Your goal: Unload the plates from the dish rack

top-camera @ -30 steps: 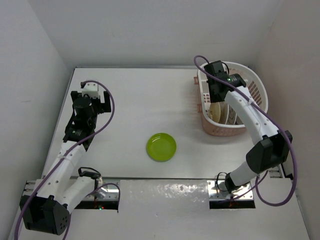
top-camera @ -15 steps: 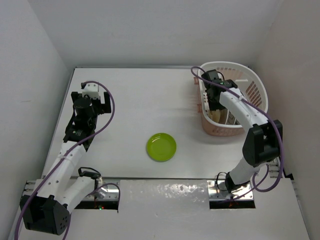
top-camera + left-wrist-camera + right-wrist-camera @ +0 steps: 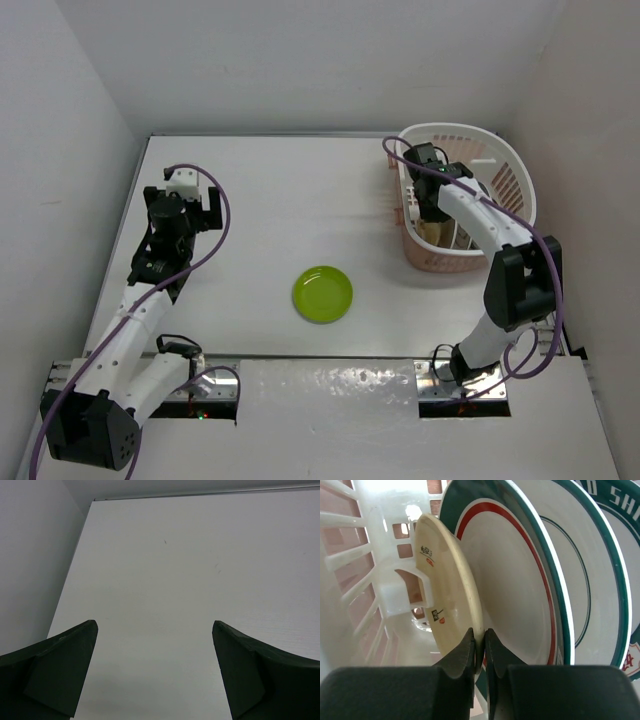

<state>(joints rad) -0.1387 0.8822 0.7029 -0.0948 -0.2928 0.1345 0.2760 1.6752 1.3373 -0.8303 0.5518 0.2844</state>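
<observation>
The white dish rack [image 3: 461,130] stands at the back right with several plates upright in it. In the right wrist view the nearest is a cream plate [image 3: 447,580]. Behind it stand a white plate with a red ring and teal rim [image 3: 510,580], one with a thin dark ring [image 3: 575,585] and one with white lettering on a teal rim [image 3: 620,535]. My right gripper [image 3: 479,632] is down inside the rack [image 3: 365,580], shut on the cream plate's rim. A small lime-green plate [image 3: 322,293] lies flat mid-table. My left gripper [image 3: 154,625] hangs open over bare table at the left [image 3: 185,205].
The rack's slotted walls close in on the right gripper's left side, and the standing plates crowd its right. A pinkish tray part [image 3: 432,262] shows at the rack's near side. White walls enclose the table on three sides.
The right arm dropped lower into the rack and its jaws closed on the cream plate's rim. The left arm and the green plate have not moved.
</observation>
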